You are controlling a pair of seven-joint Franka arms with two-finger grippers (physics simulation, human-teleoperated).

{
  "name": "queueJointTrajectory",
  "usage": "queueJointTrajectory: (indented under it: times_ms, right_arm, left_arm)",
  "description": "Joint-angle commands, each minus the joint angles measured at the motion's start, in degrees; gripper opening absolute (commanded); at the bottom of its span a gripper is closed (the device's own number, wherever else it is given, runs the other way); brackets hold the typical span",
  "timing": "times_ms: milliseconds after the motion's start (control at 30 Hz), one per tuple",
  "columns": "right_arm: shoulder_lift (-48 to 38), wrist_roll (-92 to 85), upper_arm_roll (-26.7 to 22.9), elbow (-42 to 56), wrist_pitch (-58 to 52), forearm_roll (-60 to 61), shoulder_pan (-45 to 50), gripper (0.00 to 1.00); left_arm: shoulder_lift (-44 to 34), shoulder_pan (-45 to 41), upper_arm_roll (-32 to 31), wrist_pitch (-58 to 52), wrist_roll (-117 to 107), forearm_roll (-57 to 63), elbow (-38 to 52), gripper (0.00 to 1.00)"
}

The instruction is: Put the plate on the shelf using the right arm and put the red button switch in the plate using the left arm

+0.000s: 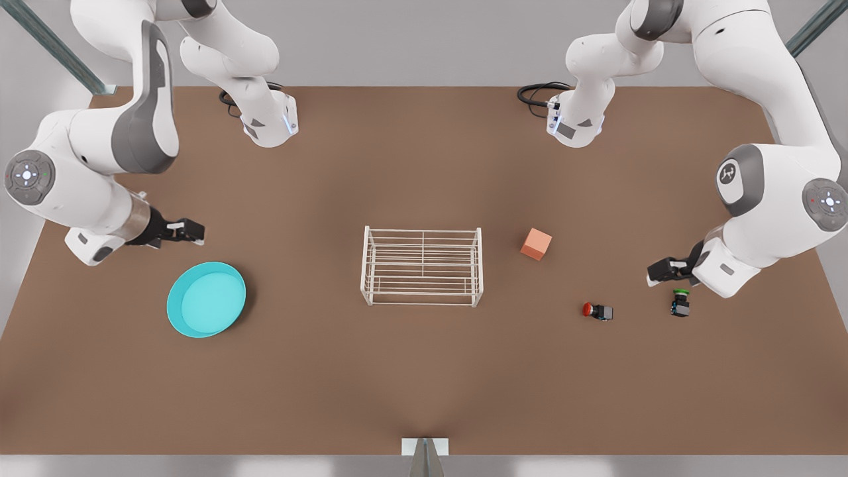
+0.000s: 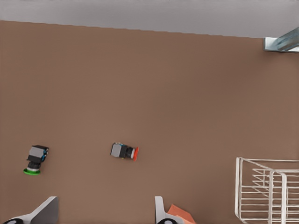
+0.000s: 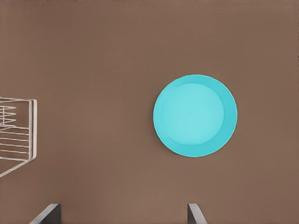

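At the front view's left, the right arm's black two-finger gripper point(image 1: 192, 232) is held above the brown table point(image 1: 424, 384), just beside the round turquoise shallow plate point(image 1: 206, 299), which lies flat on the table, untouched. In the right wrist view its fingertips point(image 3: 46, 213) are seen spread wide, with the plate point(image 3: 195, 115) ahead of them. The step in hand is judged to be the pickup of the plate; the rim is best straddled by the open jaws at one edge, since the dish is too broad to span.

At centre stands the small white wire shelf point(image 1: 422, 266), bare. An orange cube point(image 1: 536, 244) sits near it.

Further right, the tiny black switch with a red cap point(image 1: 597, 311) lies on its side, near the green-capped switch point(image 1: 680, 303). The left arm's gripper point(image 1: 666, 271) waits above them, its fingers point(image 2: 45, 212) wide apart.
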Motion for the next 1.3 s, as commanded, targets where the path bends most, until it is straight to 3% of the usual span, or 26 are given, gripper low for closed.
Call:
queueJointTrajectory:
  times_ms: [0, 133, 300, 567, 700, 833, 1067, 1267]
  right_arm:
    - [-0.1, -0.7, 0.0, 0.1, 1.2, 0.1, 0.1, 1.0]
    - [0.3, -2.9, -0.3, 0.3, 1.6, 0.0, -2.2, 1.0]
    - [5.9, -11.1, -0.3, -0.1, 4.8, 5.6, -7.0, 1.0]
    - [15.0, -22.5, -0.1, -0.5, 11.2, 9.6, -13.4, 1.0]
    - [19.2, -27.8, -0.1, -0.5, 16.1, 10.1, -17.2, 1.0]
    - [23.8, -35.4, 0.1, -0.5, 26.5, 10.0, -20.1, 1.0]
    - [30.0, -35.1, 0.8, 1.8, 31.1, 9.7, -20.1, 1.0]
    - [33.3, -40.0, 0.8, 3.1, 31.1, 13.1, -21.6, 0.94]
  left_arm:
    - [-0.1, 0.0, 0.0, 1.1, -1.9, 0.1, 0.1, 1.0]
    - [0.1, -0.5, -0.1, 1.1, -2.5, 0.0, 0.1, 1.0]
    - [2.1, -4.4, -0.1, 4.0, -40.0, -0.6, -1.3, 1.0]
    - [3.5, -11.1, -0.5, 13.7, -75.8, 0.6, -6.4, 1.0]
    - [-0.1, -11.4, -0.5, 26.1, -80.9, 1.5, -19.2, 1.0]
    - [4.9, -12.4, -0.5, 28.6, -81.5, -0.4, -19.0, 1.0]
    - [10.8, -7.5, -0.5, 35.3, -78.6, -1.4, -17.9, 1.0]
    - [11.1, -4.4, -0.4, 45.6, -75.5, -0.6, -21.2, 1.0]
